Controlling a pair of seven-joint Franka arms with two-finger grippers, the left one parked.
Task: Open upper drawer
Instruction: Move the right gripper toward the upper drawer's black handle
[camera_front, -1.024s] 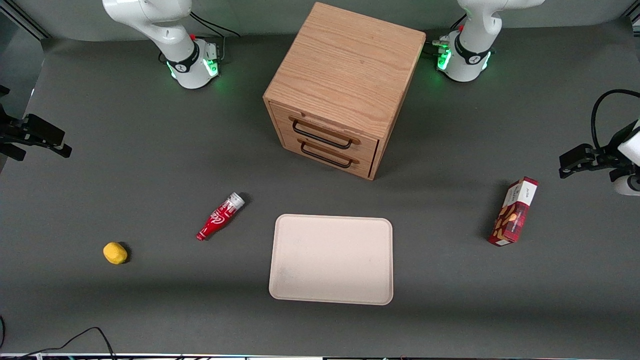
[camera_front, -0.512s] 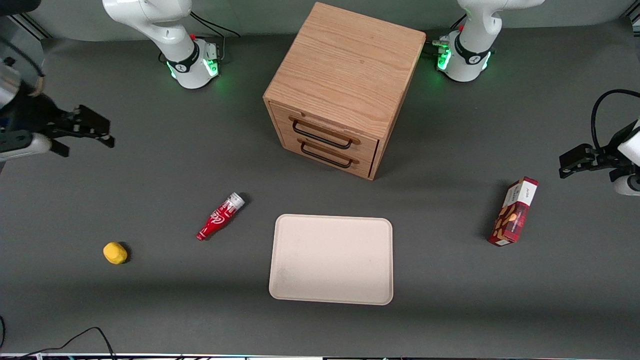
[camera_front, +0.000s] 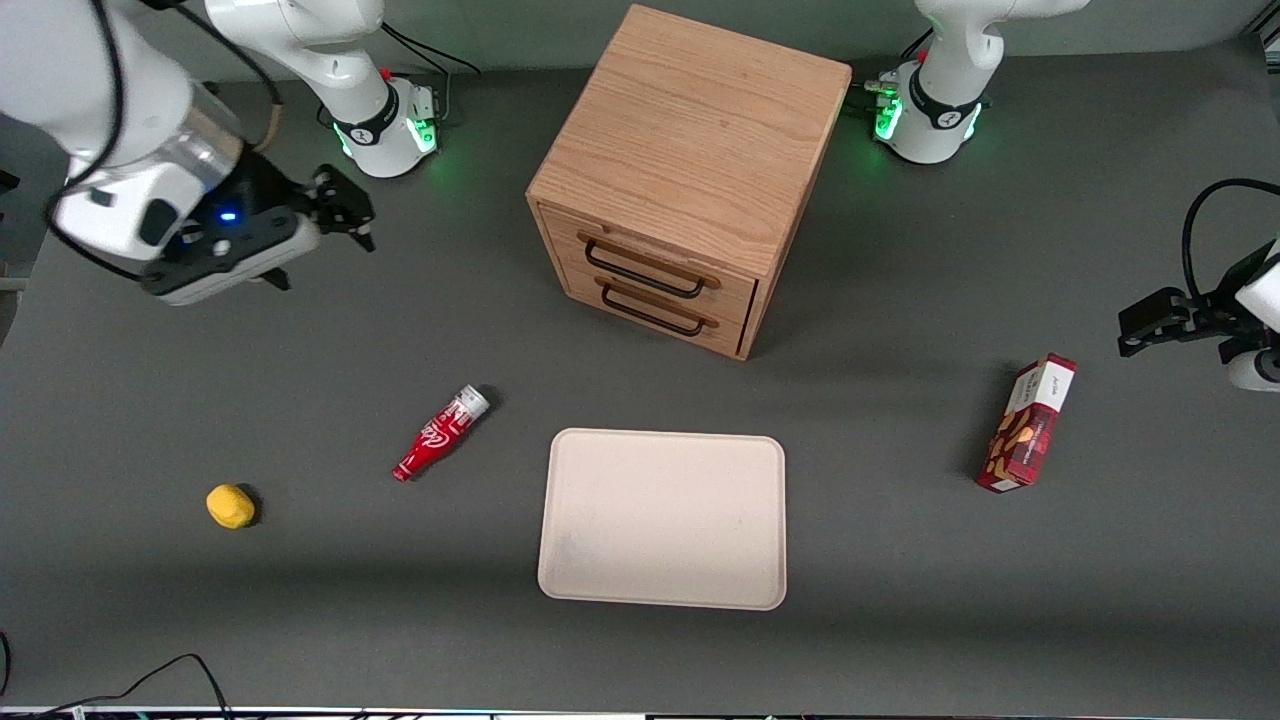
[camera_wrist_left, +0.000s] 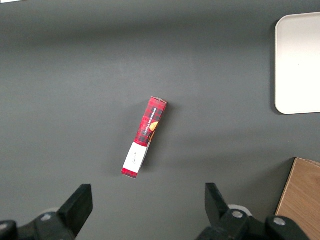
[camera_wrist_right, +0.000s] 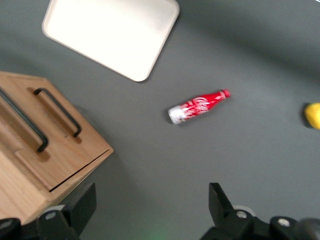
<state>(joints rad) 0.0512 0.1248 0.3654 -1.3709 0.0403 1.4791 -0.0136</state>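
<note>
The oak cube cabinet (camera_front: 690, 150) stands at the middle of the table. Its upper drawer (camera_front: 650, 262) is shut flush, with its thin black wire handle (camera_front: 643, 270) above the lower drawer's like handle (camera_front: 655, 312). My right gripper (camera_front: 345, 208) is open and empty. It hovers above the table toward the working arm's end, well apart from the cabinet. In the right wrist view the open gripper (camera_wrist_right: 150, 205) looks down on bare table beside the cabinet's corner (camera_wrist_right: 75, 165), and the upper drawer (camera_wrist_right: 14, 134) shows there too.
A red bottle (camera_front: 440, 433) lies on the table nearer the front camera than my gripper. A yellow lump (camera_front: 230, 506) lies beside it. A cream tray (camera_front: 663, 518) lies in front of the cabinet. A red snack box (camera_front: 1027, 423) stands toward the parked arm's end.
My right gripper has swung in from the table's end toward the cabinet and moved farther from the front camera. Its fingers stay open. The drawers have not moved.
</note>
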